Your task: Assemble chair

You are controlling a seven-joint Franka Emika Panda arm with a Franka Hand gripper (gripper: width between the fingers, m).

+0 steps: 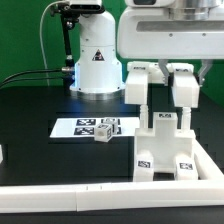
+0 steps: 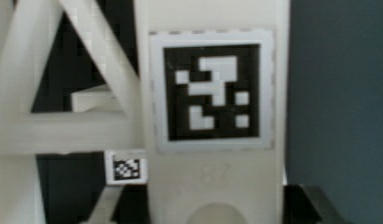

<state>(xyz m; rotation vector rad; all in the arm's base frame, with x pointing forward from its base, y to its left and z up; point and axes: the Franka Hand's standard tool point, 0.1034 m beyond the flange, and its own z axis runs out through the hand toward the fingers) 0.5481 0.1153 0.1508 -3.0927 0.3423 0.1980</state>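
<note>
Two fingers (image 1: pixel 184 90) stand partly apart, one to each side above the chair (image 1: pixel 165 150). A white chair part shows between them in the exterior view. The wrist view is filled by a tagged white panel and slanted bars, very close. The pads most likely pinch it.

The half-built chair stands upright on the black desk (image 1: pixel 40 110), tight against the white rail (image 1: pixel 100 195). It is probably lodged there so that it stays braced while parts are pressed in.

Farther off, two small loose blocks sit on the marker board (image 1: pixel 70 127), well apart from the chair.
</note>
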